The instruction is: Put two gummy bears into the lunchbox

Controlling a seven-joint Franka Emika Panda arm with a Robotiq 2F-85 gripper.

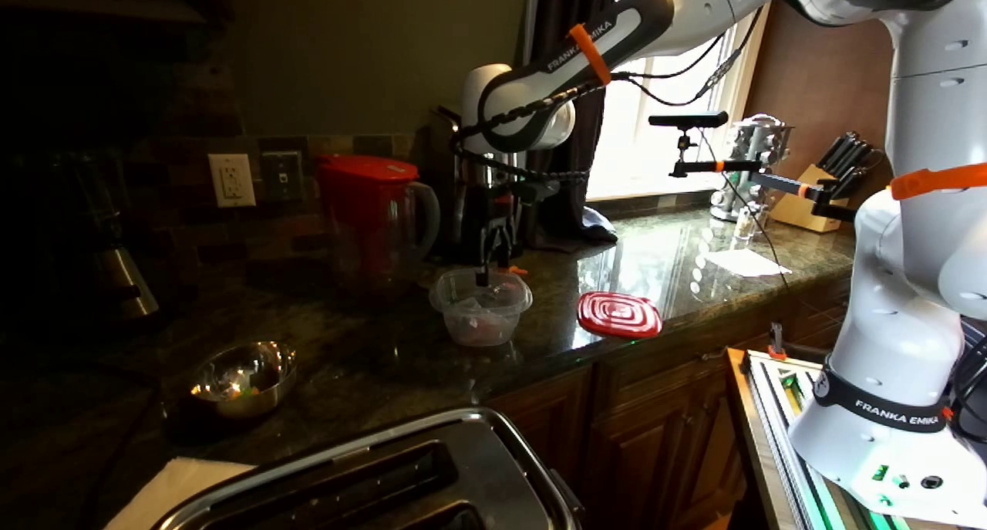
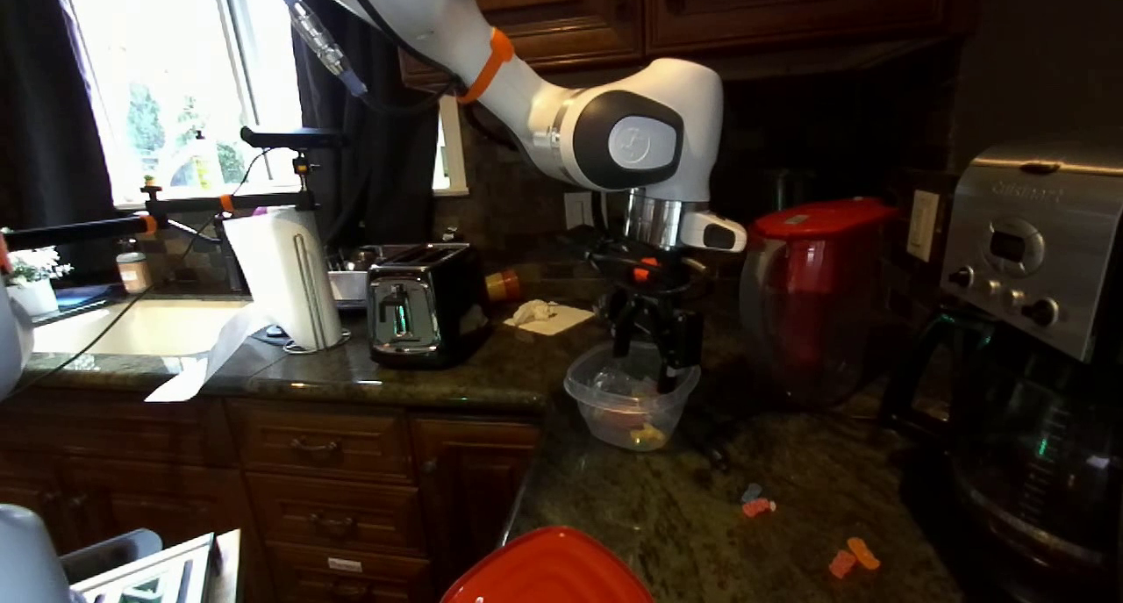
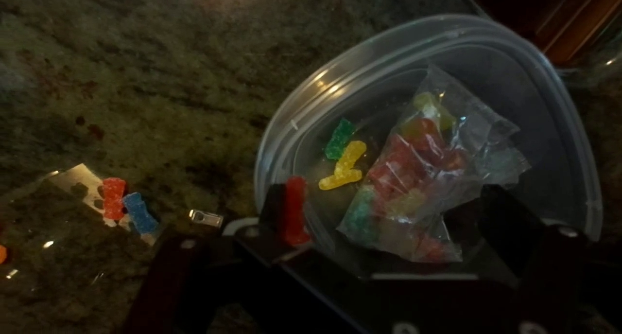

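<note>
The lunchbox, a clear plastic tub (image 1: 478,333) (image 2: 605,420) (image 3: 291,110), stands on the counter in both exterior views. Inside it, the wrist view shows a green gummy (image 3: 340,138), yellow gummy candy (image 3: 342,168) and a clear bag of gummies (image 3: 413,164). My gripper (image 1: 493,266) (image 2: 645,366) (image 3: 388,212) is open over the tub, its fingertips at about rim height. A red gummy (image 3: 294,210) clings to the inner face of the left finger in the wrist view. A red gummy (image 3: 113,200) and a blue gummy (image 3: 140,212) lie on the counter beside the tub.
A red lid (image 1: 619,314) (image 2: 548,572) lies near the counter edge. A red jug (image 1: 366,221) (image 2: 816,296) stands close behind the tub. A metal bowl (image 1: 247,383), toaster (image 1: 370,476) (image 2: 430,305) and coffee maker (image 2: 1040,252) stand around. More gummies (image 2: 863,553) lie on the counter.
</note>
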